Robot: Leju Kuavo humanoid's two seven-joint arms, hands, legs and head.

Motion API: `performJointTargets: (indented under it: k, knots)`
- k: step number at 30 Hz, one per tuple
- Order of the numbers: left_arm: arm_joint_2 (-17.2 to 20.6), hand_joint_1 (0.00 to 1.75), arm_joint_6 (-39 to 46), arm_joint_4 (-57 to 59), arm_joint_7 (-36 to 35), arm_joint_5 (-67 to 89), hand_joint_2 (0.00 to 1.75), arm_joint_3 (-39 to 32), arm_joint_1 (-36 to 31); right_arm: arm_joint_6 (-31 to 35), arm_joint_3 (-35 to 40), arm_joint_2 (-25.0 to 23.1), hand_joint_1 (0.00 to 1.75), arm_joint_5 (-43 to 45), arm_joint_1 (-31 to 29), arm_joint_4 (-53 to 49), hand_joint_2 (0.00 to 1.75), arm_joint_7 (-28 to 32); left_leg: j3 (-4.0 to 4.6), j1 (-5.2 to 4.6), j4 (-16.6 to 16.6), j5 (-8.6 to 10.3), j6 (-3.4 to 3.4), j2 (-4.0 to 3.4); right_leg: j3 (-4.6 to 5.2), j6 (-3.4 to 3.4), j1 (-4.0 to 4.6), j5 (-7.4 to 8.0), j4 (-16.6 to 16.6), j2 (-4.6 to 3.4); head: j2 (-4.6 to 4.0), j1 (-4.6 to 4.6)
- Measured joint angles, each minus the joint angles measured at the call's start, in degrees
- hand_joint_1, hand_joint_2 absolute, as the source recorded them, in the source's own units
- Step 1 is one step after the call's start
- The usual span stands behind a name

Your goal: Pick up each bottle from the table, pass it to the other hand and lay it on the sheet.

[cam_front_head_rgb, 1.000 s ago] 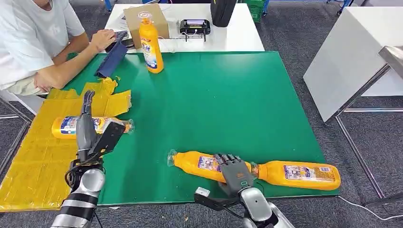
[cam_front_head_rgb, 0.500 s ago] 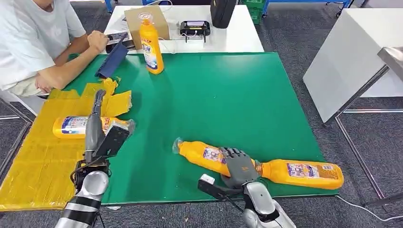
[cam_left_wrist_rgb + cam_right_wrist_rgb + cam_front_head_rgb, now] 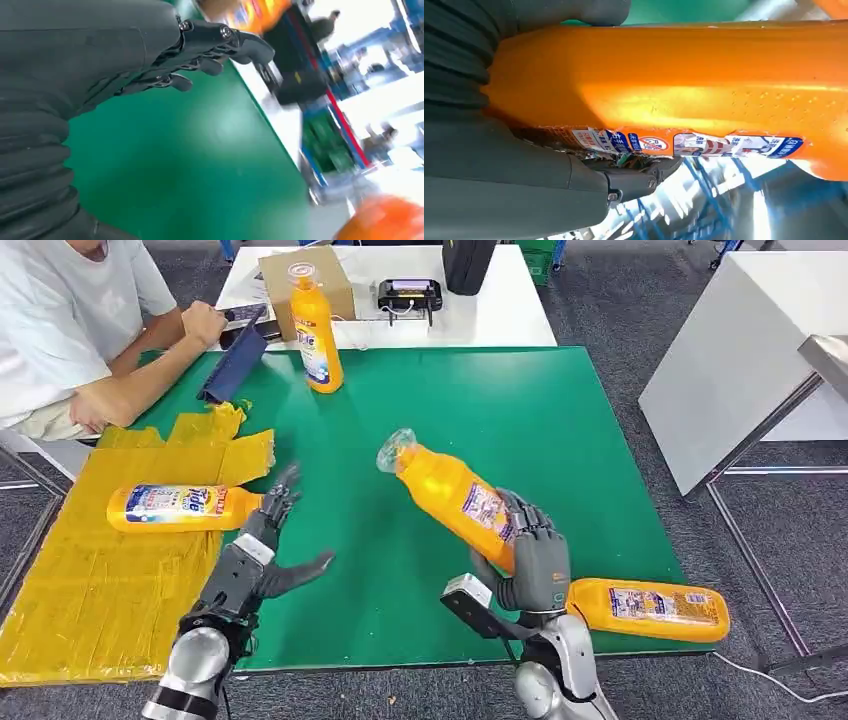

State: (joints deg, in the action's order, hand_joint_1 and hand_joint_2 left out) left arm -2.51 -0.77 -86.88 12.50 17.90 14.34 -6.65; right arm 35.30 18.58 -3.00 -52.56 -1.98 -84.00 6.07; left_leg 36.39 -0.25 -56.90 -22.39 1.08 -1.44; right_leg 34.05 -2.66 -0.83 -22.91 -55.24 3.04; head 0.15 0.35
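The right hand (image 3: pixel 532 562) is gripping an orange bottle (image 3: pixel 455 495) around its lower body, holding it tilted above the green desk (image 3: pixel 560 430), cap end pointing up and away; the left hand (image 3: pixel 262 545) is hanging empty beside it, fingers spread; a second bottle (image 3: pixel 180 507) is lying on the yellow sheet (image 3: pixel 80 580); a third (image 3: pixel 650 608) is lying at the desk's near edge; a fourth (image 3: pixel 316 330) is standing upright at the far side.

Grey carpet floor (image 3: pixel 620 310), white desk (image 3: pixel 440 325) behind, white cabinet (image 3: pixel 735 370) alongside.
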Motion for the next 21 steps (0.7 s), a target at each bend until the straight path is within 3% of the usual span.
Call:
performJointTargets:
  k: [3,10,21]
  knots:
    - [0.3,0.00,-3.0,0.0,0.8,-4.1,1.75,2.1,0.1,0.6,-0.2,-0.9,1.75,5.0,0.0,-1.1,1.75,4.4,0.00,0.00,0.0,0.00,0.00,0.00,-0.01,0.00,0.00,0.00,0.0,0.00,0.00,0.00]
    - [0.7,0.00,-6.4,0.2,1.6,-10.0,1.75,6.3,-1.2,-6.3,2.8,-3.5,1.75,13.0,-2.6,1.7,1.75,9.8,0.01,0.01,0.0,0.01,-0.01,-0.01,0.01,0.00,0.01,0.00,0.0,0.00,0.00,0.02]
    - [1.0,0.00,-6.6,1.7,1.3,-14.9,1.75,8.3,-4.6,-10.1,13.4,-7.3,1.75,13.7,-7.4,14.3,1.75,12.6,0.04,0.02,0.0,0.02,-0.01,0.01,0.06,0.02,0.02,-0.03,0.0,0.01,0.00,0.00]
